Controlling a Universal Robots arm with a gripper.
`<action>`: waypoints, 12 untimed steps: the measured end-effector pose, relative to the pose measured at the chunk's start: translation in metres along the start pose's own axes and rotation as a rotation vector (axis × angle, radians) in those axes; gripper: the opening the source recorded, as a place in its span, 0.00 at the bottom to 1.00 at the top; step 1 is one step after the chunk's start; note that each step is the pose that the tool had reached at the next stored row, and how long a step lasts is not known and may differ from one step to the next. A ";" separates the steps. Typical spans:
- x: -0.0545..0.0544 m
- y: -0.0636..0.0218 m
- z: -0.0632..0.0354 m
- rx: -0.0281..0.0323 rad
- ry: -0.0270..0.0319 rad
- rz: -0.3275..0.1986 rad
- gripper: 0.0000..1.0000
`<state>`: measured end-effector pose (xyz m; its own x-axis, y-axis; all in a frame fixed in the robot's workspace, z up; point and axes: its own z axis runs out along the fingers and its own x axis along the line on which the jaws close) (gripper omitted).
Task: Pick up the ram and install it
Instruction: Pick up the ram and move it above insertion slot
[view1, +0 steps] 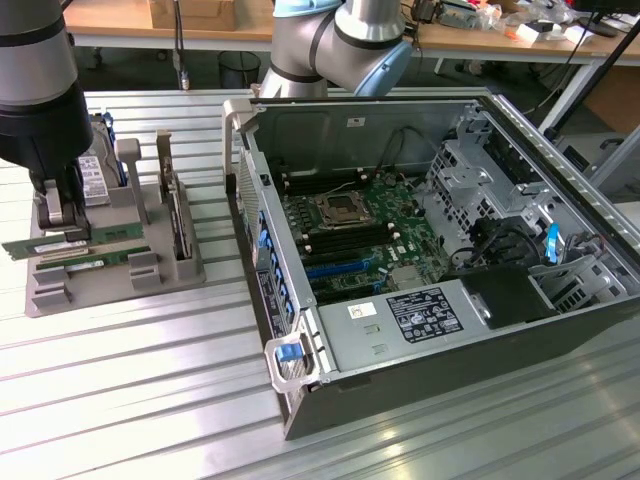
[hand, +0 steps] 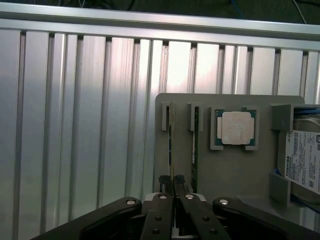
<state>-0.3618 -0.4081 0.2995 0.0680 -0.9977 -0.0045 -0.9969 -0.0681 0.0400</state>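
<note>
One green ram stick stands on edge in a grey fixture (view1: 110, 285), and another is held above it. In the wrist view my gripper (hand: 172, 186) is shut on the thin edge of one ram (hand: 171, 145), its black fingers (hand: 163, 182) pressed to both sides. The other stick (hand: 195, 145) sits parallel, just beside it. In the exterior view the gripper (view1: 62, 232) is down over the fixture at the left, on the ram (view1: 30, 247), which is lifted out of its slots. The second stick (view1: 100, 262) lies farther from the camera.
The fixture also holds a square silver processor (hand: 235, 128) and a hard drive (hand: 304, 160) with a white label. An open computer case (view1: 420, 330) lies at the exterior view's right, its motherboard (view1: 360, 230) exposed. All rest on a ribbed aluminium table (view1: 150, 400).
</note>
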 end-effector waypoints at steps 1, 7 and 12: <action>0.000 0.0000 -0.0007 0.0000 0.0000 0.000 0.12; 0.000 -0.0001 -0.0021 0.0000 0.0000 0.000 0.12; 0.000 -0.0002 -0.0035 0.0000 -0.0001 0.000 0.12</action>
<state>-0.3615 -0.4081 0.3030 0.0681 -0.9977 -0.0045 -0.9969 -0.0683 0.0400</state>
